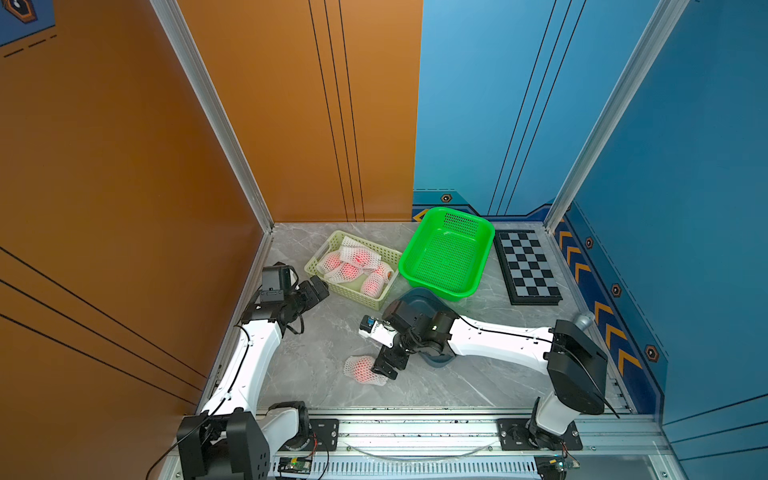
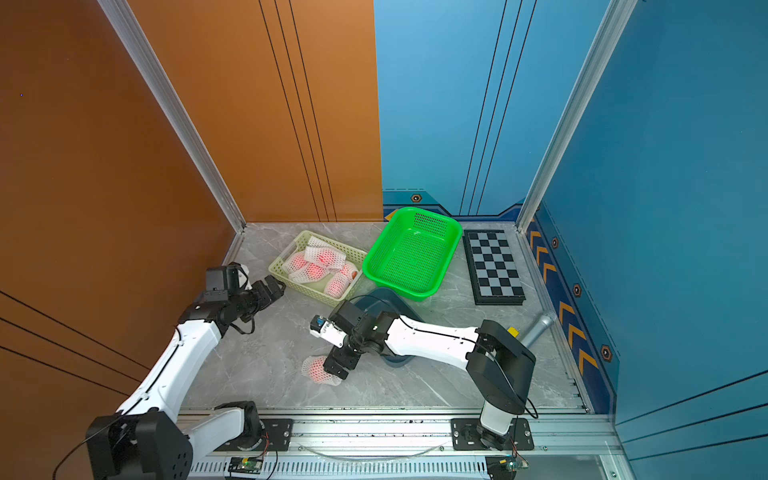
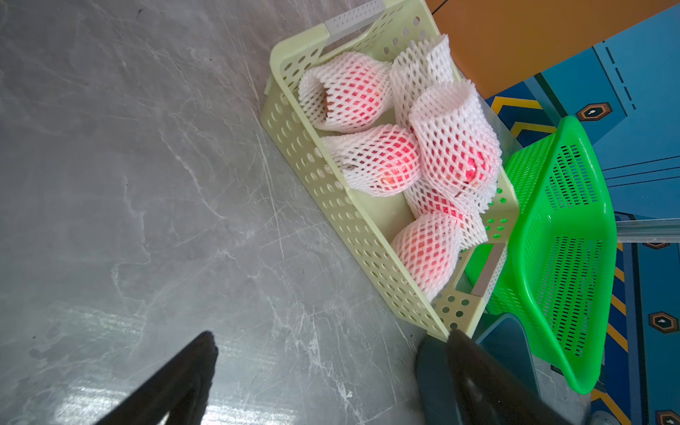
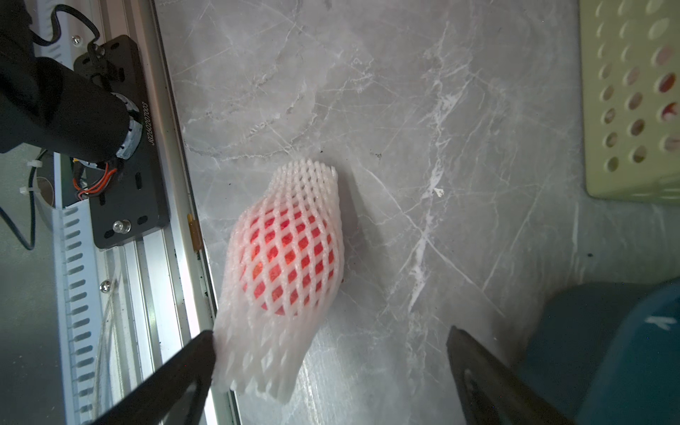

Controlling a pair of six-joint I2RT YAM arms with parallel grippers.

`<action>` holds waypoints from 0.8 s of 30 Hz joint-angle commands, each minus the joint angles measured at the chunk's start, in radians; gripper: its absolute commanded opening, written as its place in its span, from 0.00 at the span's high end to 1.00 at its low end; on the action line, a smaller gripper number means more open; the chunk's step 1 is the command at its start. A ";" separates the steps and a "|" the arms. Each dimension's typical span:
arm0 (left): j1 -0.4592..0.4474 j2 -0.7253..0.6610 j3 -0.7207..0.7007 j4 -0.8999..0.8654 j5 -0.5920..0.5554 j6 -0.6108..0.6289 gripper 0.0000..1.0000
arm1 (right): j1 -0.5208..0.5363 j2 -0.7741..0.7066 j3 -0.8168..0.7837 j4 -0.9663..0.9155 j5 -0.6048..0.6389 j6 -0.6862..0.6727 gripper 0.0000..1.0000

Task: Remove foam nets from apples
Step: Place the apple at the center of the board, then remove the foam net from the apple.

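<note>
Grey stone-patterned surface [image 1: 316, 361], glossy and veined with white, forms the floor of a booth. A matte orange wall [image 1: 124, 166] closes one side. Blue walls [image 1: 478, 104] close the back and the other side, and ribbed aluminium posts [image 1: 208, 95] stand at the corners.

At the back a pale yellow basket [image 1: 365, 297] of rigid plastic, rectangular and punched with round holes, holds several apples [image 3: 397, 162]. They show red through their foam nets [image 3: 452, 121], white soft sleeves with diamond openings and loose ends that flare and crumple. Just beside it a bright green basket [image 1: 446, 293] of fine slotted plastic sits tilted, its near edge over a dark blue-grey dish [image 1: 417, 297]. A flat black-and-grey chessboard [image 1: 528, 266] lies toward the blue side wall, with a dull metal cylinder [image 1: 582, 320] nearer the front.

One more netted apple [image 4: 287, 257] lies alone on the surface near the front rail, well apart from the pale basket.

The left fingers [image 3: 176, 382], black and tapered, are spread wide with nothing between them, next to the pale basket's near corner. The right fingers [image 4: 489, 382] also stand wide apart above the lone apple. One tip touches the loose end of its net [image 4: 265, 364], and nothing is gripped.
</note>
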 commanded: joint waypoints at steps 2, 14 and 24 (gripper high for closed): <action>0.015 0.013 0.022 0.003 -0.011 -0.004 0.02 | 0.019 0.021 0.023 -0.002 0.012 -0.015 0.00; 0.015 -0.039 0.009 -0.080 -0.009 0.032 0.02 | 0.017 0.070 0.089 -0.050 -0.014 -0.098 0.00; 0.015 -0.063 0.009 -0.144 0.000 0.067 0.02 | 0.007 0.084 0.105 -0.074 -0.027 -0.141 0.00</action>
